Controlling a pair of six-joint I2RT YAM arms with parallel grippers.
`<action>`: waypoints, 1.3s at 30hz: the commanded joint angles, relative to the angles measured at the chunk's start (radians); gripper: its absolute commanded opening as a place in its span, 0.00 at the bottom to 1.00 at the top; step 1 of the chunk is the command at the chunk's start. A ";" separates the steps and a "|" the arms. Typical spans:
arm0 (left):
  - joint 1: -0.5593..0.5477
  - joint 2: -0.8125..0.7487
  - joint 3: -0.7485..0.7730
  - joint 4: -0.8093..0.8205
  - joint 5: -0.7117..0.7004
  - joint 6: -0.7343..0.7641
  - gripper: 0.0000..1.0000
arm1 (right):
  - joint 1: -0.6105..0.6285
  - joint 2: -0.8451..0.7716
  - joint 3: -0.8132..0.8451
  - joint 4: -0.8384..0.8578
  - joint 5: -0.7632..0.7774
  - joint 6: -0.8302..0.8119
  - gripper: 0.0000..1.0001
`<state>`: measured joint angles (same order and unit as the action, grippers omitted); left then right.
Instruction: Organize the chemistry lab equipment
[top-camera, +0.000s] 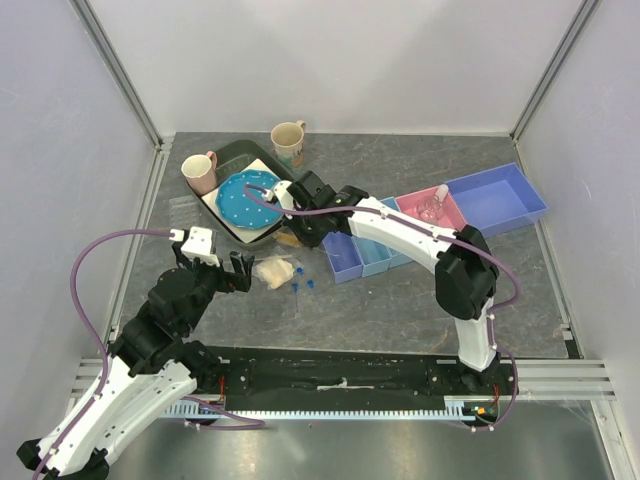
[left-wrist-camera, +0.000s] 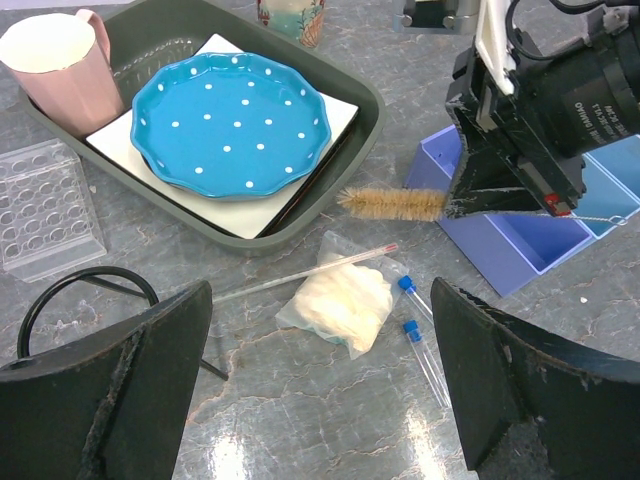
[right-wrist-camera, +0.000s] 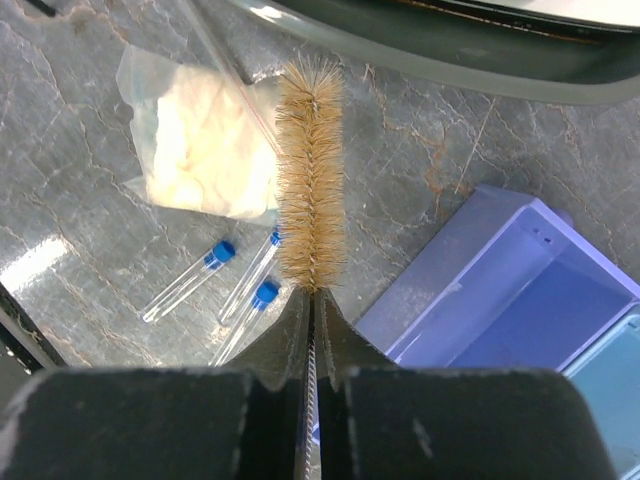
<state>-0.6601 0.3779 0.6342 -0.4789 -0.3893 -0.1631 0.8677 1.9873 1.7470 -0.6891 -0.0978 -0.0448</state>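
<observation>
My right gripper (right-wrist-camera: 313, 295) is shut on the twisted wire handle of a tan bristle brush (right-wrist-camera: 310, 180), held just above the table beside the purple bin (right-wrist-camera: 510, 300). The left wrist view shows that brush (left-wrist-camera: 392, 204) sticking out level from the right gripper (left-wrist-camera: 480, 190). A whitish bag (left-wrist-camera: 340, 300) lies on the table with blue-capped clear tubes (left-wrist-camera: 422, 340) to its right and a thin glass rod (left-wrist-camera: 300, 280) across its far side. My left gripper (left-wrist-camera: 320, 380) hangs open over bare table just left of the bag. A black wire frame (left-wrist-camera: 80, 290) lies left.
A dark tray (top-camera: 225, 152) holds the blue dotted plate (top-camera: 248, 198); two mugs (top-camera: 199, 172) (top-camera: 289, 141) stand by it. A clear tube rack (left-wrist-camera: 45, 205) lies left. A row of bins (top-camera: 378, 252) runs right; the pink one holds a small flask (top-camera: 433, 205).
</observation>
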 joint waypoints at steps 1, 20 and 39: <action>0.005 -0.002 -0.001 0.023 -0.016 0.023 0.96 | -0.006 -0.106 -0.032 0.014 0.000 -0.047 0.04; 0.005 -0.017 -0.001 0.025 0.006 0.022 0.96 | -0.764 -0.487 -0.231 -0.047 -0.169 -0.211 0.01; 0.005 -0.027 -0.004 0.029 0.017 0.022 0.96 | -1.317 -0.144 -0.047 -0.285 -0.398 -0.658 0.04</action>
<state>-0.6601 0.3527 0.6323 -0.4778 -0.3824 -0.1631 -0.4538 1.7882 1.6028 -0.8627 -0.3862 -0.5564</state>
